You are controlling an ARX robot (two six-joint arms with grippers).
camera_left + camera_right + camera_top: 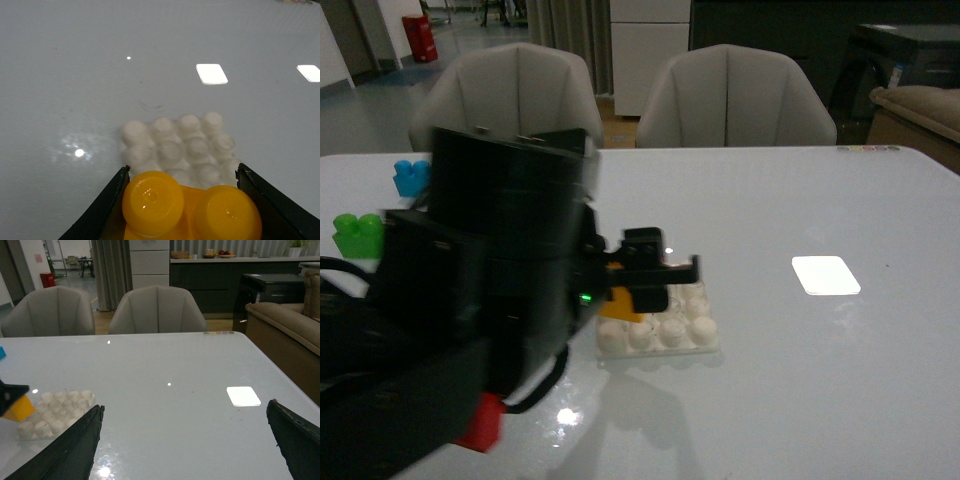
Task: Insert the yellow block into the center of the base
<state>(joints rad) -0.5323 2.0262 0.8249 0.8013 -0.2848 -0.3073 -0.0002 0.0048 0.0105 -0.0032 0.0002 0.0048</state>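
Observation:
My left gripper (638, 278) is shut on the yellow block (620, 305) and holds it over the near left part of the white studded base (675, 330). In the left wrist view the yellow block (190, 207) sits between the two black fingers (102, 210), its two studs up, with the base (180, 147) just beyond it. In the right wrist view my right gripper (185, 440) is open and empty above bare table, and the base (52, 412) and the yellow block (19, 409) show far to one side.
A green brick (358, 235) and a blue brick (412, 177) lie at the far left of the white table (800, 400). A red part (482, 422) shows under my left arm. A bright flat patch (825, 275) lies to the right. Two grey chairs (735, 95) stand behind the table.

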